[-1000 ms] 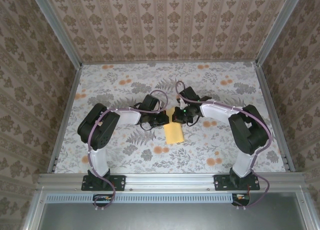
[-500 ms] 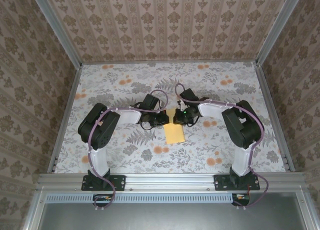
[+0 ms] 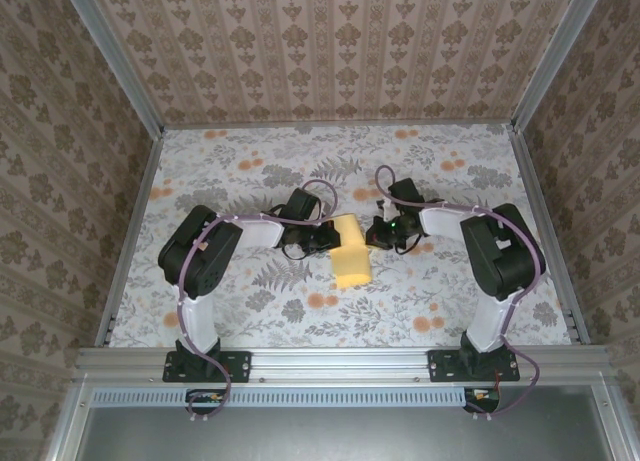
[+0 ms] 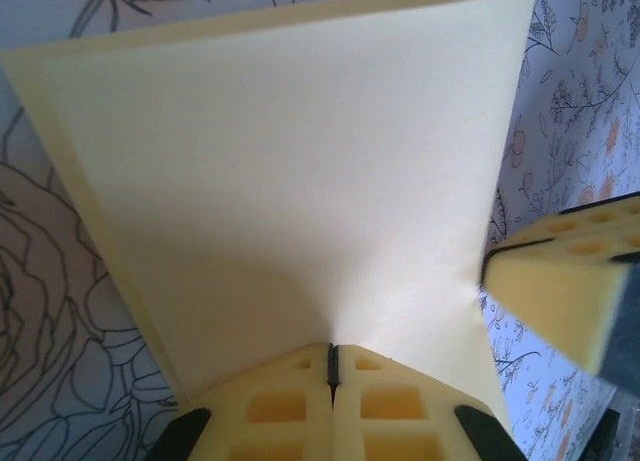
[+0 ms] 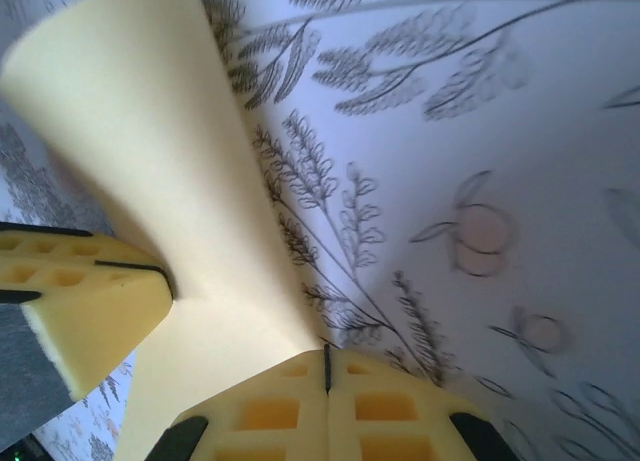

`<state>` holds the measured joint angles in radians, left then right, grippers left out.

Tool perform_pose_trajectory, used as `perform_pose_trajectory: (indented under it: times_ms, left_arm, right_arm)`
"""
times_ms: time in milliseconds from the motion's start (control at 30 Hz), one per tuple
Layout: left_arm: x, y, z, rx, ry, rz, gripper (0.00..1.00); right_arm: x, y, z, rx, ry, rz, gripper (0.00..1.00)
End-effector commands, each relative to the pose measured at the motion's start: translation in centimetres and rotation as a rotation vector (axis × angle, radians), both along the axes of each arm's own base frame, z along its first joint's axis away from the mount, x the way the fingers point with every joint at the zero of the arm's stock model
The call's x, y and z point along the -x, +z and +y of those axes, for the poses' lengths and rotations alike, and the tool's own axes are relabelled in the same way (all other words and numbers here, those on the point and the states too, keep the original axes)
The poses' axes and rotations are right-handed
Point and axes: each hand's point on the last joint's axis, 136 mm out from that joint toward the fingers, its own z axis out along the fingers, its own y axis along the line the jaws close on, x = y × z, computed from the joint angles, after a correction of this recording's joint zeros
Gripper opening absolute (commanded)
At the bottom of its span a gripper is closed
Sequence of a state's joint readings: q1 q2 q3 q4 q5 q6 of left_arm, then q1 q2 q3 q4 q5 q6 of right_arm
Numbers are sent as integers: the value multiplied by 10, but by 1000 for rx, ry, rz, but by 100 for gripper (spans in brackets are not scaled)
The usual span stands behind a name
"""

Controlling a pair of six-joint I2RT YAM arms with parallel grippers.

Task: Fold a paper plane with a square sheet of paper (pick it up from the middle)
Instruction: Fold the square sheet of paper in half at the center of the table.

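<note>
Two closed grips hold the yellow sheet of paper [image 4: 290, 171]: the left gripper [image 4: 332, 356] pinches one edge, the right gripper [image 5: 325, 359] pinches the opposite edge, and the sheet bows between them

One yellow sheet of paper [image 3: 351, 264] out there, just the one. Two end effectors, count them: the left end effector [image 3: 328, 239] on one side of the sheet, the right end effector [image 3: 374, 233] on the other. One flowered worktop [image 3: 250, 171] under the sheet.
</note>
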<state>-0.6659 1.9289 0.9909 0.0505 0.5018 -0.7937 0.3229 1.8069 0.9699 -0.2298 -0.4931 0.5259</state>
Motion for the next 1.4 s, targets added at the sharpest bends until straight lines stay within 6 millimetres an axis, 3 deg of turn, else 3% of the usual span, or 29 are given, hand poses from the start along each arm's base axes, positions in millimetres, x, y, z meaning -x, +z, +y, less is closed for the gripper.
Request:
perform_pose_trajectory:
  times_ms: [0,133,267,367,467,633,800,900,967,1067,1233,1367]
  left_arm:
    - [65,-94,74,-367,47,273,0]
    - [64,-92,73,-364,44,267,0]
    - [65,-92,73,-365,41,270,0]
    - [65,-91,73,-365,38,270,0]
    - [68,-89,73,-373,13,275,0]
    - [73,-91,77,-391,0,280,0]
    - [78,-93,81,-403,-3,291,0]
    - [77,-93,80,-401,-6,288,0]
    - [76,-92,79,-398,-4,285,0]
    - [75,-91,78,-397,-7,281,0]
    - [74,-90,78,-400,-7,280,0]
    - [75,-91,77,-401,-10,284,0]
  right_arm:
    - [-5,22,-2,0,-9,-70,0]
    - [-7,31,27,-81,43,-88,0]
    - [-13,26,54,-135,79,-72,0]
    - [-18,15,60,-137,85,-57,0]
    - [-22,1,53,-133,53,-58,0]
    - [-25,-22,21,-135,-58,-59,0]
    - [-33,-18,-17,-82,-170,-96,0]
    - [-38,-4,-22,-62,-183,-140,0]
    - [-40,7,-15,-75,-161,-162,0]
    - [-39,17,12,-116,-86,-171,0]
    - [-35,11,52,-154,-1,-145,0]
    - [-43,0,58,-156,-9,-117,0]
